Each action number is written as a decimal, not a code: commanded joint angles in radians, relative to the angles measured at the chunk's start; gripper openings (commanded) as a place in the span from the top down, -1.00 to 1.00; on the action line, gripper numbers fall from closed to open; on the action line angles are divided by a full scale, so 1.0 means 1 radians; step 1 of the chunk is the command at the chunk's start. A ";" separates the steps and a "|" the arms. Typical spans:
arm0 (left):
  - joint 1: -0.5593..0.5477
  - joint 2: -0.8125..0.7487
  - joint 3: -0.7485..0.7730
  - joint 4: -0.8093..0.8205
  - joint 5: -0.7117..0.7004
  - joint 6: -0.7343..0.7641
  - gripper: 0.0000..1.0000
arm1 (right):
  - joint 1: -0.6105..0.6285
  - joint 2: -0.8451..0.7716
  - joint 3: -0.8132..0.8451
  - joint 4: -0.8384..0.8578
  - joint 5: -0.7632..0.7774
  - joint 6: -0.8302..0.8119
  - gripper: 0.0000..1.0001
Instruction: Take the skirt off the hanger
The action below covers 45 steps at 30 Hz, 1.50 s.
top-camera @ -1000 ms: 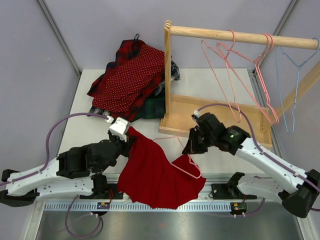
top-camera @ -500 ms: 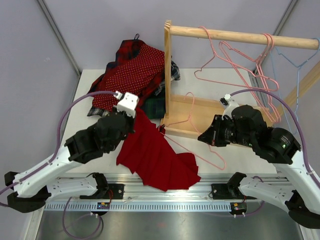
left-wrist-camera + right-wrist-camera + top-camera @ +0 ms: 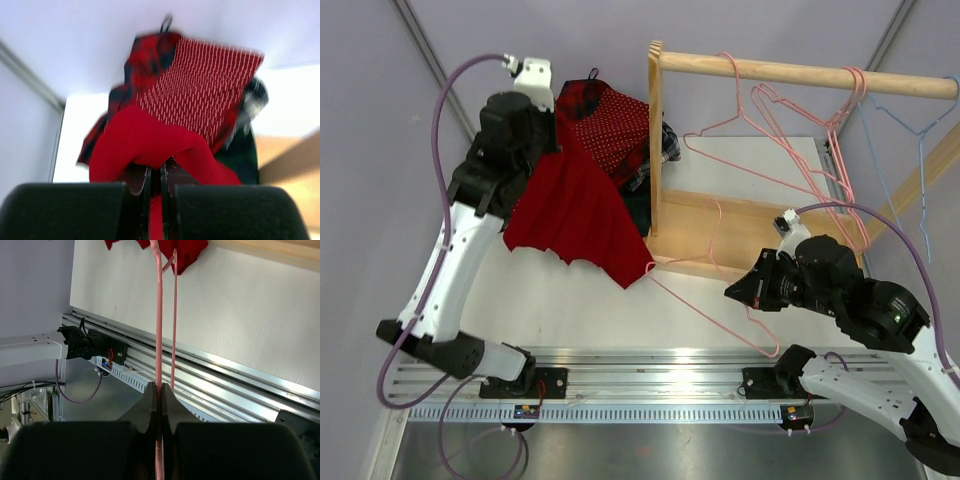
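Note:
The plain red skirt (image 3: 575, 210) hangs spread out from my left gripper (image 3: 553, 145), which is raised high at the far left and shut on its top edge. In the left wrist view the skirt (image 3: 145, 140) bunches over the shut jaws (image 3: 155, 172). The skirt's lower corner (image 3: 638, 272) touches the end of the pink wire hanger (image 3: 712, 310). My right gripper (image 3: 738, 290) is shut on that hanger and holds it above the table, right of centre. In the right wrist view the hanger wire (image 3: 158, 315) runs from the shut jaws (image 3: 160, 387) to the skirt corner (image 3: 175, 250).
A pile of clothes (image 3: 615, 125), red dotted on top, lies at the back beside the skirt. A wooden rack (image 3: 655, 150) stands at the back right; its rod (image 3: 800, 72) carries pink hangers (image 3: 840, 130) and a blue one (image 3: 920, 150). A metal rail (image 3: 650, 365) lines the near edge.
My left arm has swung up and to the far left, carrying the skirt off the table towards the clothes pile. The skirt has slid along the hanger to its end. My right gripper rose with the hanger.

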State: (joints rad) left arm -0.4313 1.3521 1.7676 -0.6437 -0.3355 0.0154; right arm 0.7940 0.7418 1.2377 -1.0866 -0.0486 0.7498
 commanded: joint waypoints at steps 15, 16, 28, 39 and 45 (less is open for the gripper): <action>0.223 0.564 0.578 0.487 0.023 -0.143 0.75 | 0.002 -0.041 -0.182 0.313 -0.258 0.007 1.00; 0.229 0.603 0.590 0.457 0.032 -0.167 0.45 | 0.002 -0.024 -0.184 0.333 -0.289 -0.001 1.00; 0.241 0.492 0.063 0.441 0.173 -0.302 -0.98 | 0.014 0.266 0.124 0.450 -0.312 -0.144 1.00; 0.240 0.265 -0.187 0.430 0.268 -0.298 -0.98 | 0.044 0.424 0.340 0.582 -0.238 -0.188 1.00; 0.227 0.110 -0.376 0.492 0.314 -0.316 -0.98 | 0.044 0.514 0.749 0.283 0.152 -0.400 1.00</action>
State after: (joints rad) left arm -0.1967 1.5040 1.4586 -0.2043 -0.0803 -0.2825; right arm 0.8330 1.2713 1.7840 -0.7170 -0.1486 0.4927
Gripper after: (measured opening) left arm 0.987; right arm 0.032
